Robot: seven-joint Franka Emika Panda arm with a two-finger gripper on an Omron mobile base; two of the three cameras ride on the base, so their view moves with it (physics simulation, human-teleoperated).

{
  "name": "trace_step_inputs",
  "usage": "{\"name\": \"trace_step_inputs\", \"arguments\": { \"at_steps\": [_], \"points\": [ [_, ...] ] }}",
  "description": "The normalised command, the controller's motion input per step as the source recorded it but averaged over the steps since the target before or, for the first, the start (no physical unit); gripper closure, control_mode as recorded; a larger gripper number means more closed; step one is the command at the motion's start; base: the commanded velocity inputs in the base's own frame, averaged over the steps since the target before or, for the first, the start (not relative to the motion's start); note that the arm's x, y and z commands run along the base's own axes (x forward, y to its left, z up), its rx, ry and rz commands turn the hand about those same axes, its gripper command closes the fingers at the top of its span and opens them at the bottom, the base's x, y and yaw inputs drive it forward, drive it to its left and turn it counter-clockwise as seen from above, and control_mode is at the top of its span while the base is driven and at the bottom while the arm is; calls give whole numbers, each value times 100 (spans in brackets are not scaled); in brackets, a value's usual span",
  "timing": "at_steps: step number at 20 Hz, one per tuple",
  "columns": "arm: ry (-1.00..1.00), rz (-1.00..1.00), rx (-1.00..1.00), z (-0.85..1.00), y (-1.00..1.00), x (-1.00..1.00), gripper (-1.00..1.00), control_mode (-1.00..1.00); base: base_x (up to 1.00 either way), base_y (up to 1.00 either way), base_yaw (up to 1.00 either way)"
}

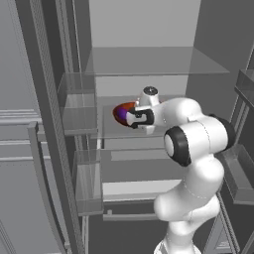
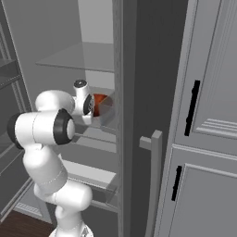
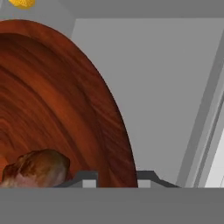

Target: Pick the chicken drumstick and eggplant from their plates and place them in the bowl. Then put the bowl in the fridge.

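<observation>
Legible text: none | Labels, brands: none on the fridge (image 1: 149,59), its glass shelves or door bins | Numbers, signs: none on the bowl (image 3: 57,109) or the cabinet doors (image 2: 208,115)

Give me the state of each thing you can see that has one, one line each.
fridge: door open, glass shelves exposed.
bowl: clamped at its rim, at a middle glass shelf inside the fridge.
chicken drumstick: lying in the bowl.
eggplant: in the bowl.
gripper: jaws shut on the bowl's rim.
</observation>
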Motion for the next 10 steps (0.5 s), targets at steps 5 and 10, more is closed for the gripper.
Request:
{"name": "trace_step_inputs", "arguments": {
  "at_steps": [5, 10],
  "points": [
    [-7, 0, 0, -2, 13, -7, -100, -100, 0, 0, 0],
    [-16, 0, 0, 2, 2, -24, -100, -100, 0, 0, 0]
  ]
}}
